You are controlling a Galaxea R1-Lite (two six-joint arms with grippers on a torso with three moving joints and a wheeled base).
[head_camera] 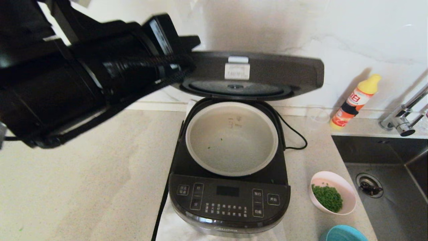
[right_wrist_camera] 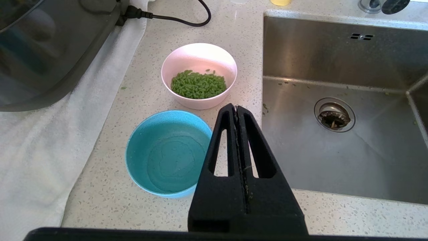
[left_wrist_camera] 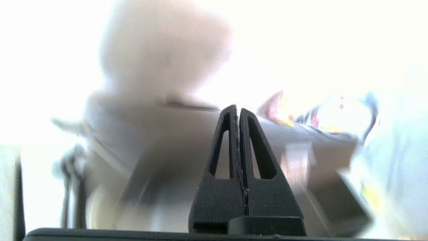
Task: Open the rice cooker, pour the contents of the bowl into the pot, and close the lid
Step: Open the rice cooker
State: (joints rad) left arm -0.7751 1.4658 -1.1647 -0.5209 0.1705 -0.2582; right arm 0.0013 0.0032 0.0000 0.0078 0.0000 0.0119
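Left arm (head_camera: 67,77) raised high, left pincer (left_wrist_camera: 238,112) closed, right pincer (right_wrist_camera: 236,112) closed, parked low.

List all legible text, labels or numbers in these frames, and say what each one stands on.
"白": on the label of the yellow-capped bottle by the wall; its other characters are too blurred to read.
Rice cooker button panel: Chinese captions, too small to read.
White sticker on the raised lid: print too small.
Pot level marks: too faint.

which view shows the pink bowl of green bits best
The right wrist view: the pink bowl sits whole and close, green bits plain. The head view shows it smaller, beside the sink. The left wrist view does not show it.
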